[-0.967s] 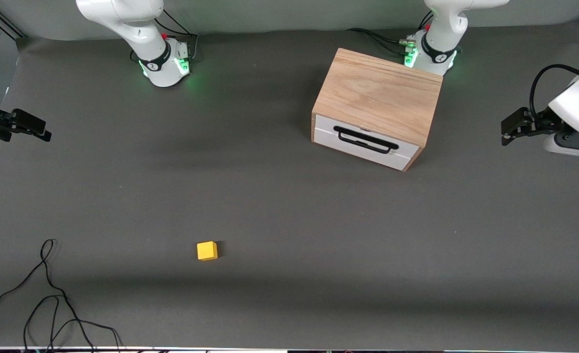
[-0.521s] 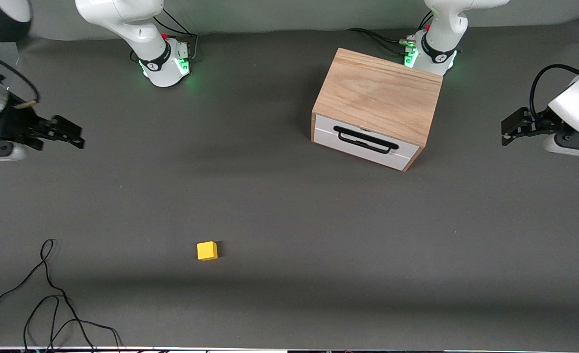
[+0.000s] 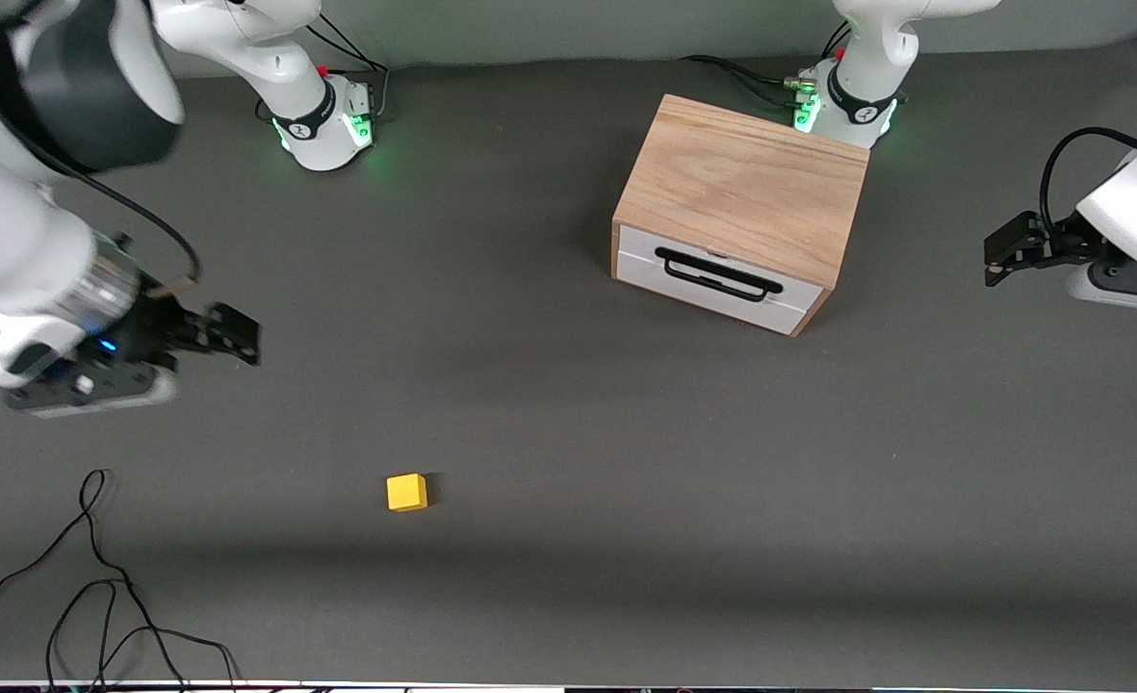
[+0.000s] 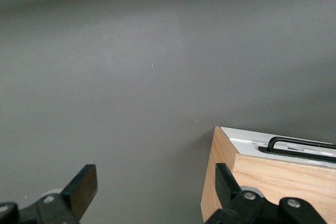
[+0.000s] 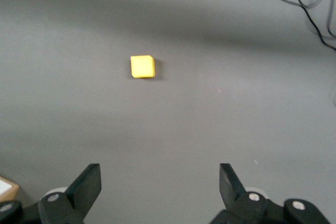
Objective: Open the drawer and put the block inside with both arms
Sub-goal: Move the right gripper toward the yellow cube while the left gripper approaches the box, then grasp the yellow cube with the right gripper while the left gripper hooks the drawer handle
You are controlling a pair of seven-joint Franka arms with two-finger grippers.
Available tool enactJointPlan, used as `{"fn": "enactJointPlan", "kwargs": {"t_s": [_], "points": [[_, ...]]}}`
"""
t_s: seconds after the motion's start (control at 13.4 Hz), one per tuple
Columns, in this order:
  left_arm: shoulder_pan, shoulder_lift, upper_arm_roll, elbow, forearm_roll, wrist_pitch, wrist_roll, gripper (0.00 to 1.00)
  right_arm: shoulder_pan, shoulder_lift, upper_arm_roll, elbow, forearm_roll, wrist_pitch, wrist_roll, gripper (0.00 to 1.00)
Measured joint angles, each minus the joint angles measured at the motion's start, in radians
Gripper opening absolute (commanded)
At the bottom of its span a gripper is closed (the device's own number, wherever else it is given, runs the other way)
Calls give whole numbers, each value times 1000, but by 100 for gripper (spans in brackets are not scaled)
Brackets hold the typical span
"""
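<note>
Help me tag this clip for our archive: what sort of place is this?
Most likely a robotics lab test bench: two white arms on green-lit bases, a table covered in plain grey, and only props on it, a small oak drawer cabinet and a yellow block.

Both arms (image 3: 270, 58) are glossy white with black joint bands and green-lit bases (image 3: 323, 135). Black cables (image 3: 1059, 183) loop to black grippers. A blurred blue light, perhaps an indicator, glows at the right wrist (image 3: 106, 345).

Right gripper (image 3: 241, 339) fingers spread; left gripper (image 3: 996, 255) likewise
</note>
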Motion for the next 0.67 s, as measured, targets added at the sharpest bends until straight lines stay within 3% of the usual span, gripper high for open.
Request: {"fn": "enactJointPlan", "kwargs": {"t_s": [0.3, 0.67], "points": [[0, 0, 0, 0, 0, -16, 0, 100, 54, 170, 12, 169, 0, 19, 78, 100], [1, 3, 1, -5, 1, -24, 0, 100, 64, 242, 11, 196, 0, 46, 89, 100]]}}
